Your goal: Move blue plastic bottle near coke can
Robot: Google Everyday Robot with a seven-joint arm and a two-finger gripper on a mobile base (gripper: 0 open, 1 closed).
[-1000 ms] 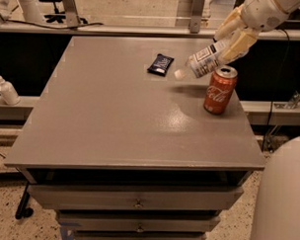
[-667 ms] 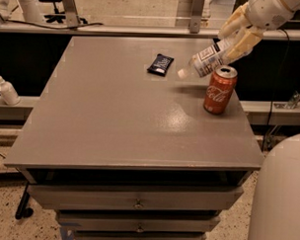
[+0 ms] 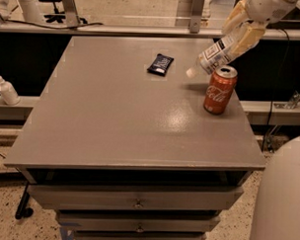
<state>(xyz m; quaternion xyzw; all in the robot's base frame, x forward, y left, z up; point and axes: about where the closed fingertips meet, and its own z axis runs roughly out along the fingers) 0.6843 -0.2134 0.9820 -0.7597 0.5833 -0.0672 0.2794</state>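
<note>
Camera view looks down across the table (image 3: 115, 130), and from where I stand the gripper (image 3: 237, 38) hangs over the far right corner, its jaws pinching the blue plastic bottle (image 3: 215, 56) by its thick end. The bottle is clear of the table and tilted, with its white cap pointing down and to the left. Its base end sits between the jaws and the capped neck sticks out free below them. Just beneath it, a little nearer to me, the coke can (image 3: 220, 90) stands upright near the right edge. The bottle's lower side looks to be just above the can's silver top, though I cannot tell whether they touch or only overlap from this angle.

I'd say the carrying step is nearly done. The bottle is already by the can, and what remains is setting it down and letting go. The next move calls for lowering it onto bare table just beside the can without knocking the can, which a nudge could tip. Tilted like this, the bottle will likely land on its side and may roll, so a low release seems wise. A dark packet (image 3: 160, 64) lies well apart to the left, out of the way.
</note>
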